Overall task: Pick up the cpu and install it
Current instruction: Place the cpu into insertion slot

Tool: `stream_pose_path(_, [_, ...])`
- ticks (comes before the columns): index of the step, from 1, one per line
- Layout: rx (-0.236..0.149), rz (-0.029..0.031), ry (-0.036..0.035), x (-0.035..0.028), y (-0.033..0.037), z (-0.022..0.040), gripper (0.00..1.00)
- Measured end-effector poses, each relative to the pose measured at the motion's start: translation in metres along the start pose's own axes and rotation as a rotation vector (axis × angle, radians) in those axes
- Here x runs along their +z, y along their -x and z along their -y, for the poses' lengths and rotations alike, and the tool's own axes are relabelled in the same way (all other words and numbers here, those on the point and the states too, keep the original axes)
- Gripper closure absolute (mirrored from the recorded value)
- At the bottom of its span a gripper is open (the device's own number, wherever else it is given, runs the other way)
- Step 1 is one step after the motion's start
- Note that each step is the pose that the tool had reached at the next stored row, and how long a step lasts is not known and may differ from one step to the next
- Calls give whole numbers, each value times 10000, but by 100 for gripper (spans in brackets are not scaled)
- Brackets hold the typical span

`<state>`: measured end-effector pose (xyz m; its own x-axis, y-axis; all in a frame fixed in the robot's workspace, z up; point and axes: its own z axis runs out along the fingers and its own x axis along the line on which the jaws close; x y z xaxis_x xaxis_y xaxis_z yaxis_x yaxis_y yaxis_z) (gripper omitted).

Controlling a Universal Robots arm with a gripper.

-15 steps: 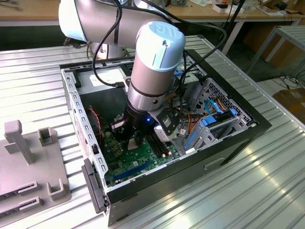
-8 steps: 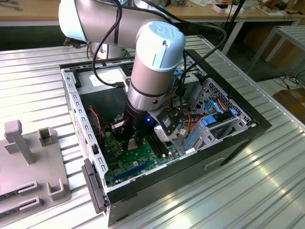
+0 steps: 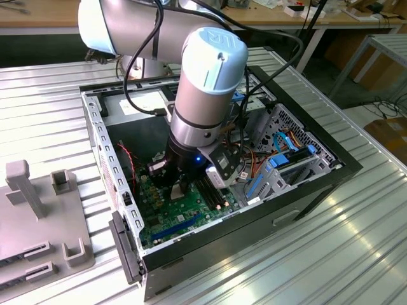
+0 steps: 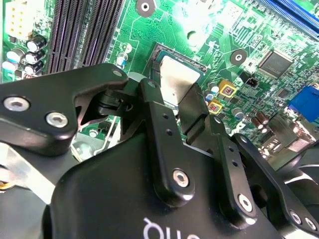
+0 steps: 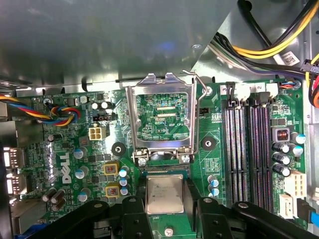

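The cpu (image 5: pixel 164 194) is a small square silver-grey plate, seen in both wrist views. It sits level at the socket of the green motherboard (image 5: pixel 65 149), just below the raised metal load plate (image 5: pixel 159 117). My gripper (image 5: pixel 165 205) is closing on it, one black finger (image 5: pixel 134 211) at each side. In the second wrist view the cpu (image 4: pixel 177 77) shows between the fingertips (image 4: pixel 149 94), with the gripper (image 4: pixel 172 97) right over the socket. In the exterior view the gripper (image 3: pixel 181 184) reaches down into the open computer case (image 3: pixel 318 184), close above the motherboard (image 3: pixel 191 219).
Black memory slots (image 5: pixel 249 149) run beside the socket, and the socket lever (image 5: pixel 195 109) stands up next to the load plate. Yellow and black cables (image 5: pixel 269 45) hang near the case wall. A drive cage with blue cables (image 3: pixel 286 152) fills the case's right side. A grey fixture (image 3: pixel 38 216) stands outside on the exterior view's left.
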<state>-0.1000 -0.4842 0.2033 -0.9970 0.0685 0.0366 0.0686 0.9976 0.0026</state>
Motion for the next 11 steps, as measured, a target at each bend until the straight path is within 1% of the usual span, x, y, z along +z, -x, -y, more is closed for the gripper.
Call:
stream_pose_path(4, [0,0,1,-2,0,0,59])
stream_pose_path(5, [2,-9,-1,-4,-2,1,59])
stream_pose_path(7, [1,-2,-1,-3,-1,1,62])
stream_pose_path(11, [0,-2,2,-1,0,0,62])
